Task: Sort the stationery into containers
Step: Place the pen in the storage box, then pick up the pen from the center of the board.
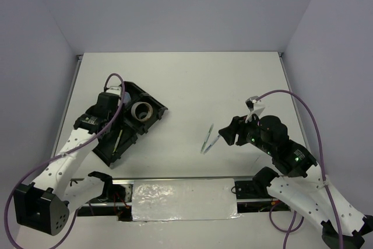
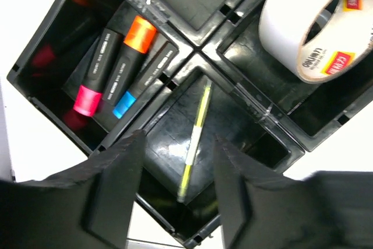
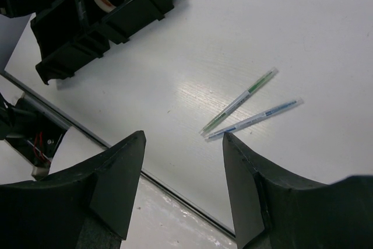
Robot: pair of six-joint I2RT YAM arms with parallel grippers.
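Lying close together on the table (image 3: 291,27), the two pens (image 3: 239,101) are judged light, stiff, slippery; mid-barrel is best pinched by the right gripper (image 3: 183,143), spread empty.

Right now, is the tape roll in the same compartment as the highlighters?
No, the tape roll lies in another compartment, apart from the highlighters.

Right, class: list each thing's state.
Highlighters: lying together in one tray compartment.
Yellow pen: lying alone in its compartment.
Tape roll: in its compartment.
Green pen: loose on table.
Blue pen: loose on table.
Left fingers: open, empty, over tray.
Right fingers: open, empty, above pens.
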